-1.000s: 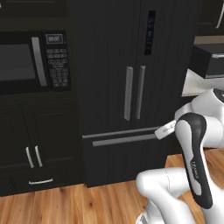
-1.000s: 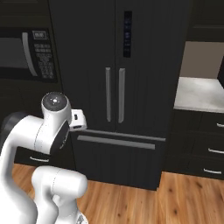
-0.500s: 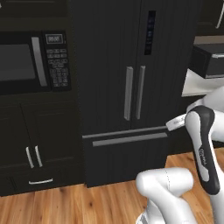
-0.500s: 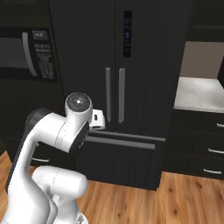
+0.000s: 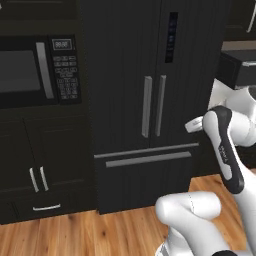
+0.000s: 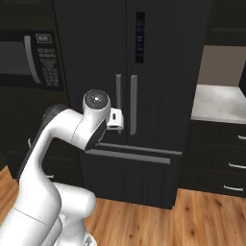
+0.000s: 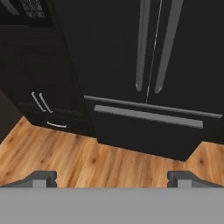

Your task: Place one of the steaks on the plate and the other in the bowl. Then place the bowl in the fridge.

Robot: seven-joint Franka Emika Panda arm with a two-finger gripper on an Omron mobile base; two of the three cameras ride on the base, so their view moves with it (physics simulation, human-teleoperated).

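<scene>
The fridge (image 5: 130,75) (image 6: 158,72) is tall and black and stands straight ahead with both doors shut. Its long grey handles (image 5: 153,106) meet at the middle, and its bottom drawer (image 5: 145,175) is shut too. In the hand view the fridge (image 7: 109,43) is seen from above, drawer front and handles above the floor. My gripper (image 7: 113,178) is open, its two dark tips wide apart with nothing between them, well short of the fridge. My white arm (image 6: 72,129) is folded in front of the doors. The steaks, the plate and the bowl are out of view.
A black microwave (image 5: 30,70) (image 6: 24,57) is built in left of the fridge, above dark cabinets (image 5: 40,180). To the right runs a grey counter (image 6: 221,103) over drawers (image 6: 226,158). Wooden floor (image 7: 87,162) lies in front.
The arm has swung: its upper joint has moved right and a little up across the fridge front in the right base view. The fridge stays shut and the gripper stays open.
</scene>
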